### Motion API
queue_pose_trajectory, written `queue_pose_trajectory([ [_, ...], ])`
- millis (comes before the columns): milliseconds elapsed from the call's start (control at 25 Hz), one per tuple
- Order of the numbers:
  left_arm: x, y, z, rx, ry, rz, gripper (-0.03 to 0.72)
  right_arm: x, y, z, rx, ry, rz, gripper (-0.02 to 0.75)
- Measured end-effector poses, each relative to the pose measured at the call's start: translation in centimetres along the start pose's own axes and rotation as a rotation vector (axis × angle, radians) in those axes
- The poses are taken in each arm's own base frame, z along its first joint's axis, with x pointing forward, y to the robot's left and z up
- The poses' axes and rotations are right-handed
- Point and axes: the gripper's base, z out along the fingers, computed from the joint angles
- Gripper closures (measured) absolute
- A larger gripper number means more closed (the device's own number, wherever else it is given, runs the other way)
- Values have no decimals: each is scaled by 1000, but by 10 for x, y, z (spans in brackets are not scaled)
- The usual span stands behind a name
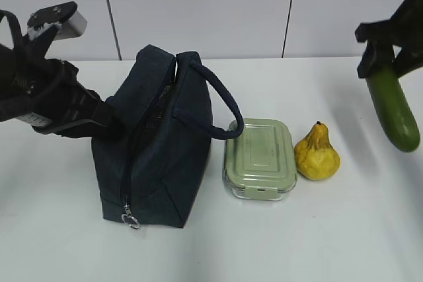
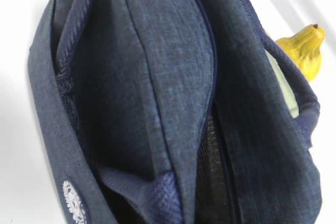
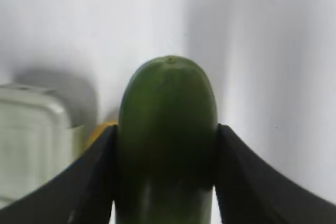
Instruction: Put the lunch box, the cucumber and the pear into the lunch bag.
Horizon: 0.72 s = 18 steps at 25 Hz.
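The navy lunch bag (image 1: 162, 156) stands left of centre, its top zipper parted and its loop handle arching to the right. My left gripper (image 1: 111, 121) is at the bag's upper left edge and looks shut on the fabric; its fingers are hidden in the left wrist view, which the bag (image 2: 157, 77) fills. The green-lidded lunch box (image 1: 260, 158) lies right of the bag, with the yellow pear (image 1: 317, 154) beside it. My right gripper (image 1: 383, 64) is shut on the cucumber (image 1: 394, 113), which hangs in the air at far right. The cucumber (image 3: 167, 108) sits between both fingers (image 3: 241, 182).
The silver ring pull (image 1: 130, 218) hangs at the bag's front bottom corner. A white panelled wall stands behind the white table (image 1: 317, 242). The right wrist view shows the lunch box (image 3: 31, 140) below left and a sliver of the pear (image 3: 100, 129).
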Motion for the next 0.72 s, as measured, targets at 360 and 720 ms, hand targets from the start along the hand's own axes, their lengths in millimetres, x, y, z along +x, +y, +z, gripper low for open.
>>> queue_pose_trajectory([
  [360, 0, 0, 0, -1, -2, 1, 686, 4, 141, -49, -663, -161, -141, 358],
  [720, 0, 0, 0, -2, -3, 1, 686, 10, 255, -20, -879, -424, -211, 358],
])
